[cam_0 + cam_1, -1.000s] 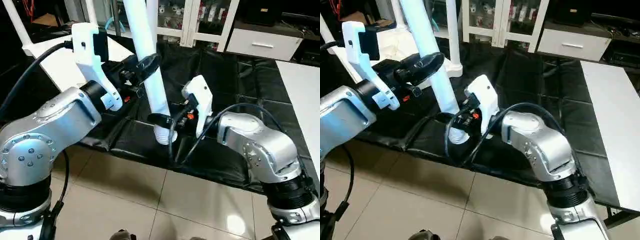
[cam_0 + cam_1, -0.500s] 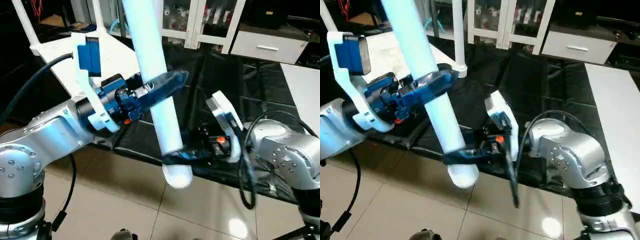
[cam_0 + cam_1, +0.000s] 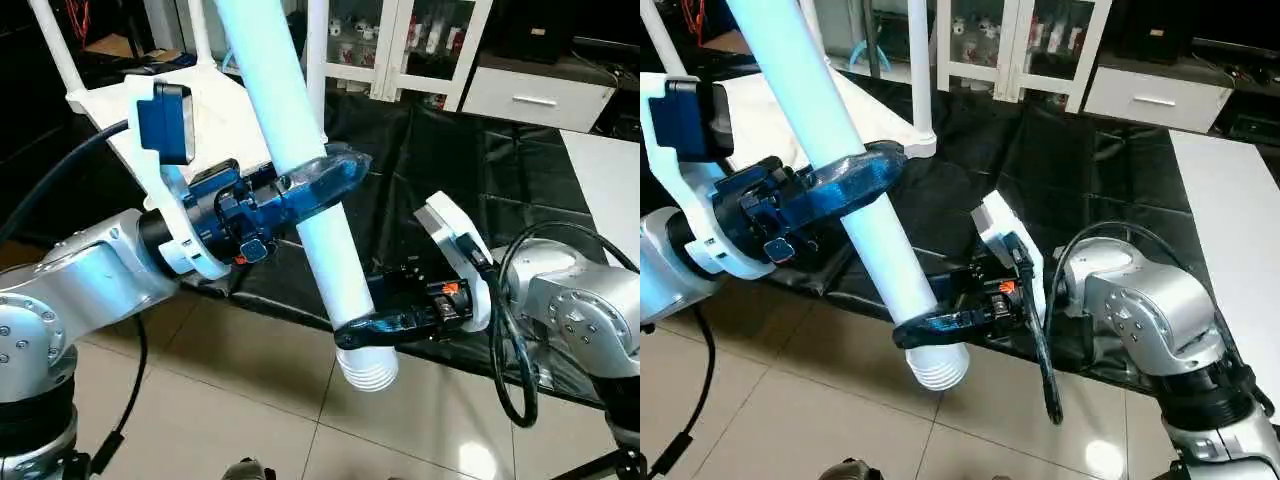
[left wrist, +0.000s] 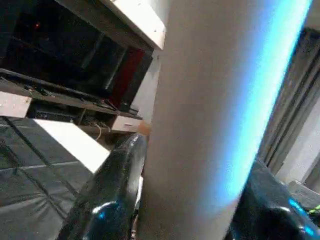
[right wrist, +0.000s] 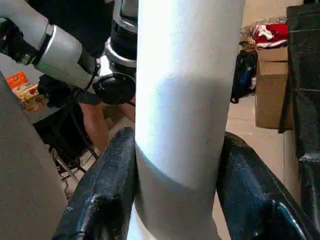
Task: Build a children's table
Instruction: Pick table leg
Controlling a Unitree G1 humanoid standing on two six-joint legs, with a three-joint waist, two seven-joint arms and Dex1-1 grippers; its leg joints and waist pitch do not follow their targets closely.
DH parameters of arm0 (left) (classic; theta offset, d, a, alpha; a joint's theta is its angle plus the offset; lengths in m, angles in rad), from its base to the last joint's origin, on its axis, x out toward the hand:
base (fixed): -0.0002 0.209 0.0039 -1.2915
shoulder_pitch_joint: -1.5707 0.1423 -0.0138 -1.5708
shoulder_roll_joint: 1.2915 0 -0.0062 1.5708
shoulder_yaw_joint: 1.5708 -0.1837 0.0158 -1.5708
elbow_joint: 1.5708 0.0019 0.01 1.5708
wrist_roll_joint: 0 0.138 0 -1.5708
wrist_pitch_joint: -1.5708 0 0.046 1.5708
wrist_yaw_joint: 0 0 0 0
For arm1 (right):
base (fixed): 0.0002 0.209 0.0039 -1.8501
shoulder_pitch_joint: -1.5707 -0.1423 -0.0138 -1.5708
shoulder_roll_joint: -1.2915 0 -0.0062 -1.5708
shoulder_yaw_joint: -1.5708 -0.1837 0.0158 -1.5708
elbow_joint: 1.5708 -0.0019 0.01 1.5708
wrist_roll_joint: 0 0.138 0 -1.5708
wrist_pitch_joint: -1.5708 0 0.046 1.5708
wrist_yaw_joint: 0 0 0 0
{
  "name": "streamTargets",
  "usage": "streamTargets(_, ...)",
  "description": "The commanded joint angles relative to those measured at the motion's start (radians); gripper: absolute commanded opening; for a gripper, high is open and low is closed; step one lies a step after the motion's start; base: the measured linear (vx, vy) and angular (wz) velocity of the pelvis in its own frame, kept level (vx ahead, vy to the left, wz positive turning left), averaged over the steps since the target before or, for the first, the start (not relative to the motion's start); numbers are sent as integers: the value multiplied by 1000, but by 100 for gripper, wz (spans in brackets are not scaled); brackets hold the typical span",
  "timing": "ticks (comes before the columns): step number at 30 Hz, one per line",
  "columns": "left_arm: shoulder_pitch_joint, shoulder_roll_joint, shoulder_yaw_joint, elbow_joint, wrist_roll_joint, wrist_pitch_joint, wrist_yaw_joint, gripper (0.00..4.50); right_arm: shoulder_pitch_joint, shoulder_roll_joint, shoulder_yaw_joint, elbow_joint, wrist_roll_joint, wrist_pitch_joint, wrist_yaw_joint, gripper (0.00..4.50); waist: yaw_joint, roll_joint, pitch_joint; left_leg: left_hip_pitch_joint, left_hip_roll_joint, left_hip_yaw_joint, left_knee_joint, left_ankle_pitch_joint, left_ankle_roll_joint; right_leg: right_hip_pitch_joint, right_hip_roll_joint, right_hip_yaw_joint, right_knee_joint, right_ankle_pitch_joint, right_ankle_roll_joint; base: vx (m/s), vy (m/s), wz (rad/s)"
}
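Note:
A long white table leg (image 3: 265, 70) hangs tilted in the air between both grippers, its ribbed screw end (image 3: 368, 368) high over the tiled floor. My left gripper (image 3: 335, 172) is shut around the leg's middle, and the left wrist view shows the fingers (image 4: 107, 200) hugging both sides. My right gripper (image 3: 362, 325) is shut on the leg just above the threads, with its fingers (image 5: 102, 192) pressed to the leg (image 5: 185, 100). The white table top (image 3: 225, 105) lies at the back left on the mat, with other legs (image 3: 317, 60) standing up from its corners.
A black mat (image 3: 450, 160) covers the work table ahead, and bare tiles (image 3: 250, 400) lie nearest me. A white glass-door cabinet (image 3: 400, 40) and a white drawer unit (image 3: 535, 95) stand at the back. A white tabletop edge (image 3: 610, 190) runs along the right. A cardboard box (image 5: 270, 90) sits behind.
The leg's screw end has swung toward me, over the tiles. Both grippers came along with it, and the leg now leans more steeply.

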Motion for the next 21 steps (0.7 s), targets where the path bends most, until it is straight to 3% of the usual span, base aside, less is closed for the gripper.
streamTargets(1, 7, 9, 23, 21, -4, -18, 33, 220, -27, 0, -3, -12, -4, -32, 20, 186, 2, 14, -75, 25, 42, -16, -76, -266, -38, 37, -69, 49, -92, -358, -123, 0, 0, 0)
streamTargets(4, 11, 9, 25, 24, 0, -25, 52, 192, -28, 8, -1, -7, -11, -37, 13, 186, 2, 11, -74, 24, 42, -15, -76, -258, -37, 38, -68, 49, -90, -346, -125, 0, 0, 0)
streamTargets(15, 15, 6, 23, 31, -7, -46, 79, 184, -41, 29, 5, 17, -39, -62, 3, 186, 1, 9, -75, 25, 42, -14, -75, -250, -37, 38, -69, 50, -90, -349, -123, 0, 0, 0)
streamTargets(20, 22, 13, 25, 29, 7, -47, 98, 184, -42, 41, 5, 23, -70, -96, -19, 186, 1, 13, -75, 24, 43, -14, -75, -257, -43, 36, -70, 50, -91, -356, -118, 0, 0, 0)
streamTargets(21, 24, 18, 25, 28, 15, -47, 103, 184, -43, 42, 6, 25, -76, -102, -23, 242, 1, 13, -75, 25, 43, -15, -76, -258, -43, 37, -70, 49, -91, -358, -117, 0, 0, 0)
